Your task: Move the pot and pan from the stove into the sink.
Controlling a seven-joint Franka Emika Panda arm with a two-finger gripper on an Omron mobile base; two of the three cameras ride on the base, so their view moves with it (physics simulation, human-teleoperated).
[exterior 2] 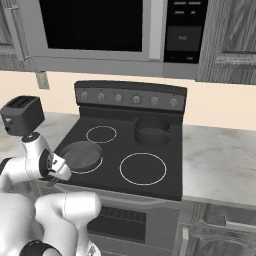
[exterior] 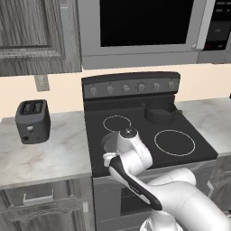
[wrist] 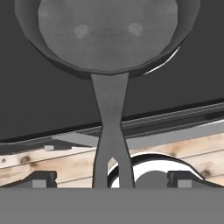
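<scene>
Right base view takes in the stove (exterior 2: 150,150), a black glass-top range set between marble counters, and both things to be moved are on it; the sink is not in sight from here. At the back right burner sits the pot (exterior 2: 152,131), wide and low. On the front left burner lies the pan (exterior 2: 81,154), a shallow skillet whose straight handle (wrist: 109,127) reaches out past the front edge of the range toward the robot. A dark toaster (exterior 2: 21,115) stands on the counter to the left, well apart from both.

Low at the stove's front left corner, the gripper (wrist: 109,180) is lined up along that handle. The hand view shows the two finger tips (wrist: 41,179) spread wide on either side of the handle's forked end, touching nothing, so nothing is held yet.

The step in hand looks like grasping the pan by its handle. To do it well, I judge the hand should slide forward along the handle toward the solid part nearer the bowl, keeping it centred between the fingers, then close squarely on it. A grip at the far end would let the bowl sag or twist when lifted.
</scene>
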